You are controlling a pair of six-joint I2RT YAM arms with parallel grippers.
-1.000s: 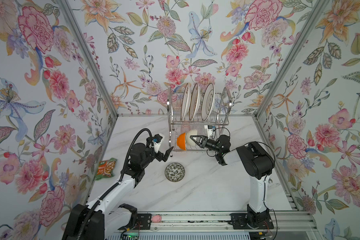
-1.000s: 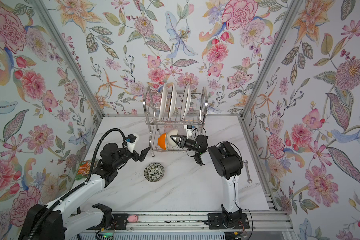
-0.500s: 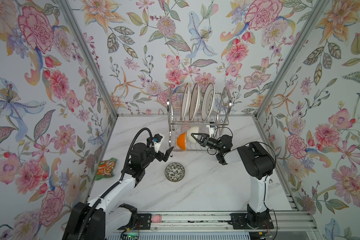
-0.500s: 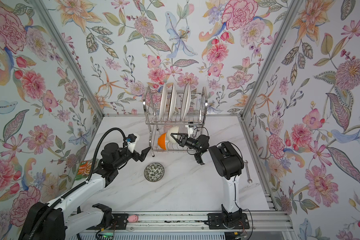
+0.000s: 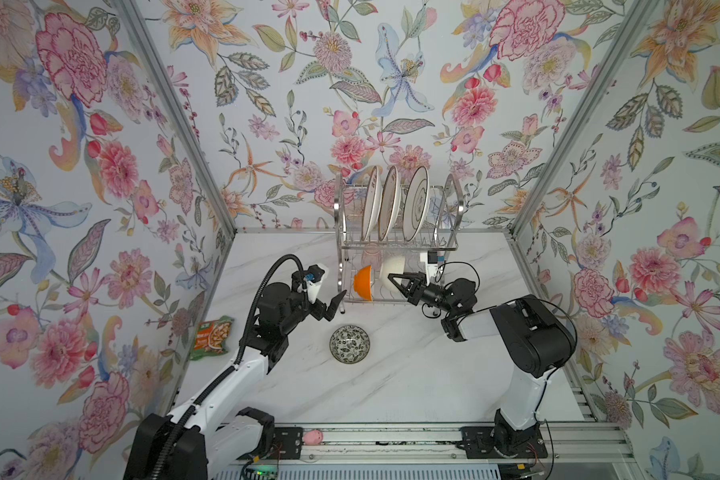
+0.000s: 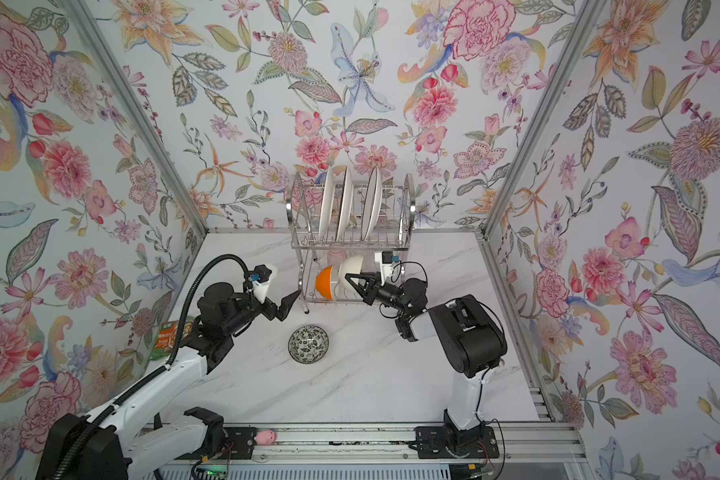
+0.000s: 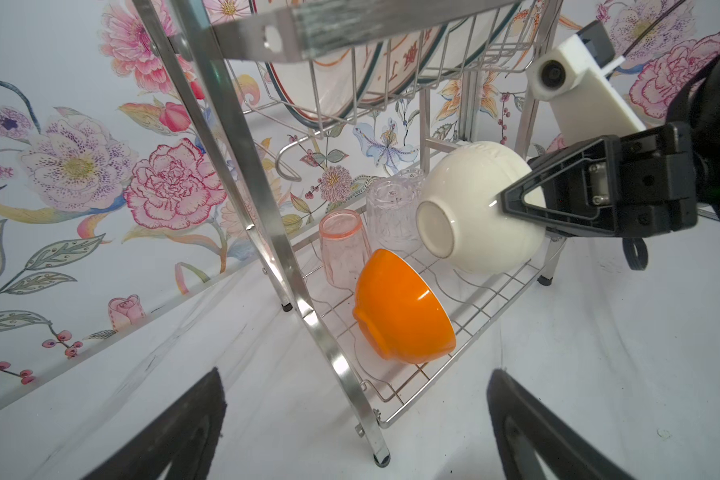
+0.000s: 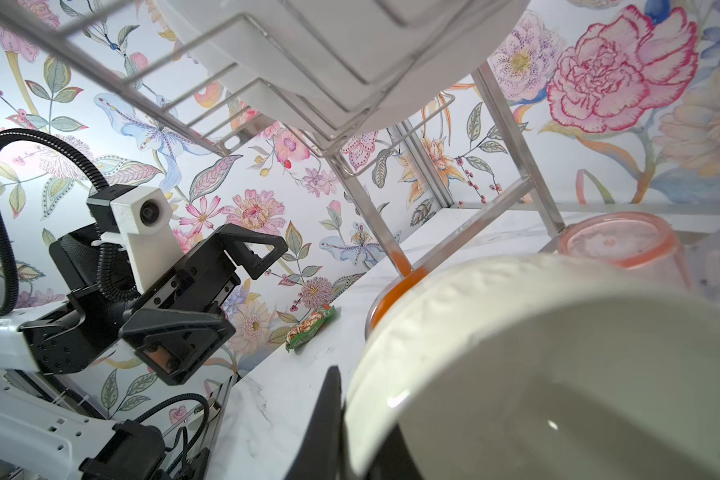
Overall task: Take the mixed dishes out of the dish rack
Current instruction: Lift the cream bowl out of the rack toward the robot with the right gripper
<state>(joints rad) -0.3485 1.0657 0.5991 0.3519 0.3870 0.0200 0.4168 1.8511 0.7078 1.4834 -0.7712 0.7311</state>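
Now, in both top views we see the dish rack (image 5: 396, 246) standing at the back of the marble table (image 5: 412, 382), with three plates (image 5: 416, 201) upright in its upper tier. Our right gripper (image 5: 395, 281) reaches into the lower tier and pinches the rim of the cream bowl (image 5: 393, 266), which lies tipped beside the orange bowl (image 5: 362, 284). Our left gripper (image 5: 332, 305) hangs just outside the rack's left end, its jaws spread wide around nothing. A patterned bowl (image 5: 349, 344) sits on the table in front of the rack, and a food packet (image 5: 212, 337) lies by the left wall.

Through the left wrist camera we find the orange bowl on its side on the lower wire shelf. The cream bowl is tipped beyond it with the right gripper clamped at its rim. A pink tumbler (image 7: 344, 249) and a clear tumbler (image 7: 391, 208) stand behind them.

Through the right wrist camera the cream bowl fills the foreground. The pink tumbler shows past it, and the left gripper faces us with its jaws apart.
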